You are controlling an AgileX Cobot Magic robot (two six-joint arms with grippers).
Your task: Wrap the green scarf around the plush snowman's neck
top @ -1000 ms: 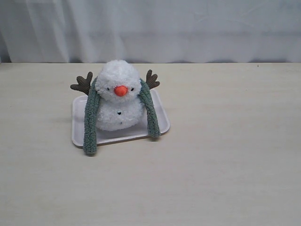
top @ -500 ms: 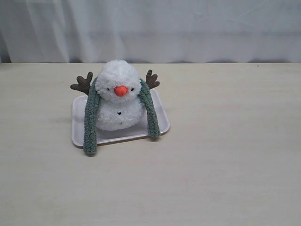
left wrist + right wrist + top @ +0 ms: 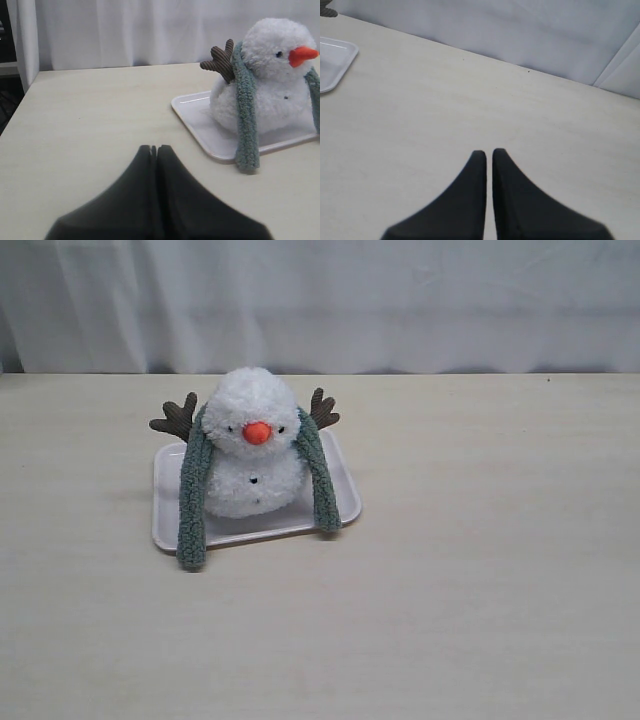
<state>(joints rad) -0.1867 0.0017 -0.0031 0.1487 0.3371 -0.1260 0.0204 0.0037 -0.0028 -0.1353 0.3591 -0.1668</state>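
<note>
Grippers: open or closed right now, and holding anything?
Left gripper: closed, holding nothing.
Right gripper: closed, holding nothing.

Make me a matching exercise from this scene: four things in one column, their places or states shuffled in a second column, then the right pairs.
Column one:
1. green scarf
2. plush snowman
3. tray
4. left gripper

Column two:
A. shut, holding nothing
B. lies flat on the table
C. hangs down both sides of the snowman, ends uncrossed
D. sits upright on the tray

Pairs: 1-C, 2-D, 3-B, 4-A
</note>
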